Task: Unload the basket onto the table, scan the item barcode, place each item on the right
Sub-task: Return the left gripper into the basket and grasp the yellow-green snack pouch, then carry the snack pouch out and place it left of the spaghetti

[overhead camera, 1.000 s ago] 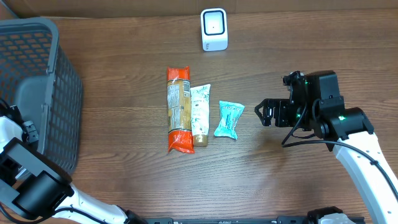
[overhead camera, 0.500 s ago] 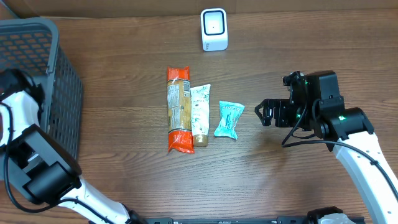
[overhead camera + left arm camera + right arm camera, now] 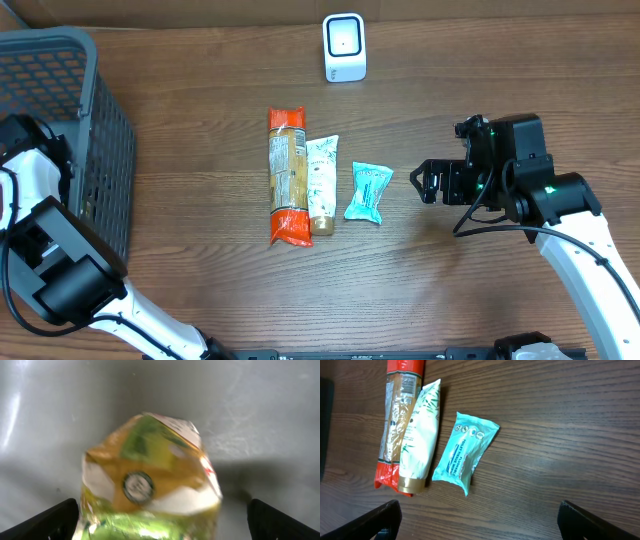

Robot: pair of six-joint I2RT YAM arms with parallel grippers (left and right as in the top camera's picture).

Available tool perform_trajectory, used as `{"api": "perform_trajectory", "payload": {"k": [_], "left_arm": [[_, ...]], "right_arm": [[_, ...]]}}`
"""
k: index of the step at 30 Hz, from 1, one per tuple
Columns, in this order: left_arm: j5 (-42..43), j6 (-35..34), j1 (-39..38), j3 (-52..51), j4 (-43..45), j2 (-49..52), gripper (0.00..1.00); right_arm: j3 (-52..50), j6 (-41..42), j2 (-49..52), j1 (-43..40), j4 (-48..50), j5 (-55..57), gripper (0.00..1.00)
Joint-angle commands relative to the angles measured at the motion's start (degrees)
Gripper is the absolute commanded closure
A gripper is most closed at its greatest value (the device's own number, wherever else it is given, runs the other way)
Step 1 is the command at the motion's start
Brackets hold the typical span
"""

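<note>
Yellow-green packet with round seal laid on grey basket floor, flanked by wide-spread left gripper, right gripper held wide near teal packet, its dark blue lettering partly readable

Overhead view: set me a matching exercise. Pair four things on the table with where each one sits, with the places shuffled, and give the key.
Things
1. white scanner
2. grey basket
3. teal packet
4. orange-ended packet

Places
A. at the far left of the view
B. directly left of the cream tube
C. at the top of the view, apart from the other items
D. right of the cream tube, with a gap between them

Pairs: 1-C, 2-A, 3-D, 4-B
</note>
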Motion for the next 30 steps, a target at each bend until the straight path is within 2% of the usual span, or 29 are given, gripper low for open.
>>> {"api": "perform_trajectory", "payload": {"k": [1, 6, 8, 10, 12, 13, 17, 22, 30], "left_arm": [[3.1, -1.0, 1.6, -0.2, 0.7, 2.9, 0.00], [5.6, -1.0, 2.0, -0.3, 0.3, 6.6, 0.02], [5.6, -1.0, 2.0, -0.3, -0.3, 7.5, 0.16], [5.6, -1.0, 2.0, -0.3, -0.8, 7.8, 0.43], [5.3, -1.1, 2.0, -0.1, -1.6, 7.6, 0.79], [4.7, -1.6, 2.0, 0.2, -2.3, 7.6, 0.87], [2.4, -4.5, 2.0, 2.1, -4.6, 7.6, 0.95], [2.4, -5.5, 2.0, 8.0, -10.6, 7.6, 0.96], [4.3, -8.1, 1.6, 31.7, -27.6, 6.1, 0.96]], "right_arm": [[1.2, -0.2, -0.1, 0.2, 0.0, 0.3, 0.00], [1.2, -0.2, -0.1, 0.2, 0.0, 0.3, 0.00], [1.2, -0.2, -0.1, 0.2, -0.1, 0.3, 0.00], [1.2, -0.2, -0.1, 0.2, -0.1, 0.3, 0.00], [1.2, -0.2, -0.1, 0.2, 0.0, 0.3, 0.00], [1.2, -0.2, -0.1, 0.2, 0.0, 0.3, 0.00], [1.2, -0.2, -0.1, 0.2, 0.0, 0.3, 0.00], [1.2, -0.2, -0.1, 0.2, 0.2, 0.3, 0.00], [1.2, -0.2, -0.1, 0.2, 0.9, 0.3, 0.00]]}}
